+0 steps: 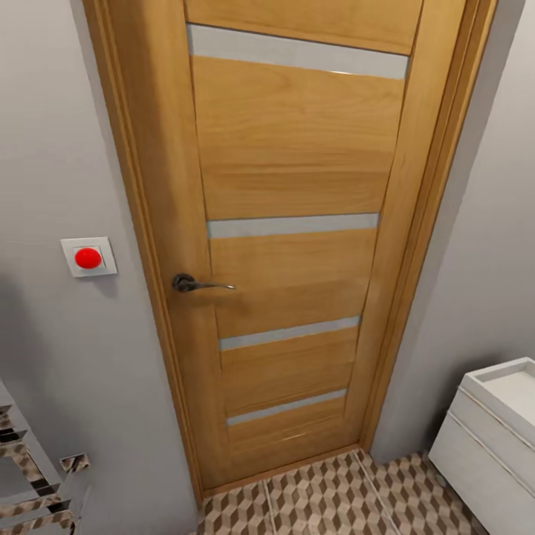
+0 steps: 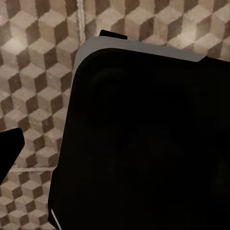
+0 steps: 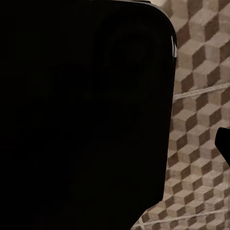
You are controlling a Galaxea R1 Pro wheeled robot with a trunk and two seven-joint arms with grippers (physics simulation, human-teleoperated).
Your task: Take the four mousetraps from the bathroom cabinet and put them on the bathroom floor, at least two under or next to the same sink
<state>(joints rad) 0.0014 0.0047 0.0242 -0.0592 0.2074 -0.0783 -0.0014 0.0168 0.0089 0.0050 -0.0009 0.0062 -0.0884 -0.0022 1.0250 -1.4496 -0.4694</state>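
Head view faces a closed wooden door (image 1: 290,245); the sink (image 1: 505,394) stands at its right on the bathroom floor (image 1: 327,498). I should turn the base slowly to find the cabinet. Whether the claws are spread, I cannot tell.

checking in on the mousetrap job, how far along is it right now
Nothing looks done: the cube-patterned tiled bathroom floor carries no mousetraps where it shows. In hand is only travel, the head camera facing a closed orange-brown wooden door, with the white wall-hung vanity to the right. Left: reach the cabinet, fetch all four traps, lay them by the sink.
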